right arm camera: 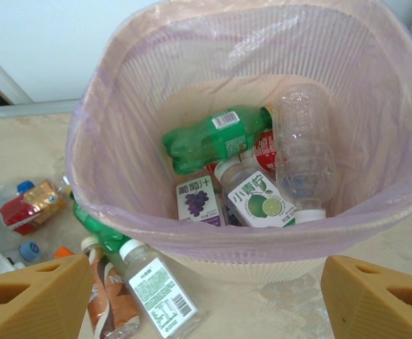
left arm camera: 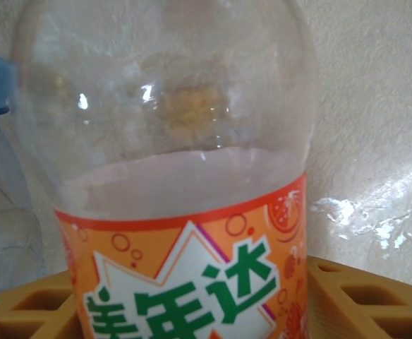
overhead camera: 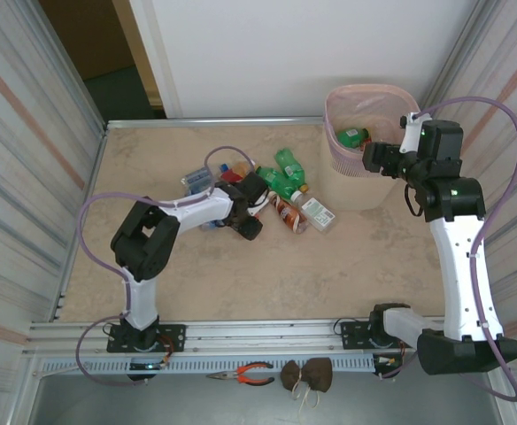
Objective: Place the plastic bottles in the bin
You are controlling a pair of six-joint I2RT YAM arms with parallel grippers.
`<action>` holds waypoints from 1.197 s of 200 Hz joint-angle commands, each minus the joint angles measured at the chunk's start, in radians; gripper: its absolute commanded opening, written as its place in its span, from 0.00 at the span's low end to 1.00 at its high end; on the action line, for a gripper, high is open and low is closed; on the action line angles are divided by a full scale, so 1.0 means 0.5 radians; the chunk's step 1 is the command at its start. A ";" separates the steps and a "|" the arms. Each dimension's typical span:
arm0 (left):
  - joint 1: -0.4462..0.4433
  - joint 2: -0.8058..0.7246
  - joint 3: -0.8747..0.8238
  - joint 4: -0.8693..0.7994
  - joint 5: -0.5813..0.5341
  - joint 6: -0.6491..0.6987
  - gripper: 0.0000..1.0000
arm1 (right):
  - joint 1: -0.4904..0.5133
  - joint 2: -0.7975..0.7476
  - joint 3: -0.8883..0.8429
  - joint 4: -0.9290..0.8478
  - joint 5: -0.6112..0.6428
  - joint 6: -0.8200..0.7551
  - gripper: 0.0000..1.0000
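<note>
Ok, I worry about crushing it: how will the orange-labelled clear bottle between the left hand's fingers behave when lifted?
The orange-labelled bottle shows no drink in its clear upper part, so it is probably light. Its thin see-through wall may dent under a hard squeeze. The rounded body and glossy label could slip or twist in the left hand.

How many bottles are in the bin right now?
5: green bottle at the back, clear bottle on the right, grape-label bottle and lime-label bottle in front, red-label bottle half buried behind them. Others may hide underneath.
</note>
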 commanded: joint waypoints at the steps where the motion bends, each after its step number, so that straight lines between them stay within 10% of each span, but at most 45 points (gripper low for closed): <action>1: -0.034 -0.059 -0.062 -0.026 -0.056 -0.053 0.55 | 0.008 -0.061 -0.004 0.007 -0.062 0.032 0.83; 102: -0.143 -0.808 -0.109 0.014 0.025 -0.184 0.45 | 0.036 -0.329 -0.094 0.130 -0.576 0.112 0.83; 156: -0.168 -1.346 -0.353 0.681 0.624 -0.158 0.43 | 0.104 -0.492 -0.304 0.621 -1.226 0.377 0.83; 239: -0.169 -1.676 -0.446 1.379 1.416 -0.236 0.39 | 0.670 -0.573 -0.444 1.164 -1.405 0.413 0.87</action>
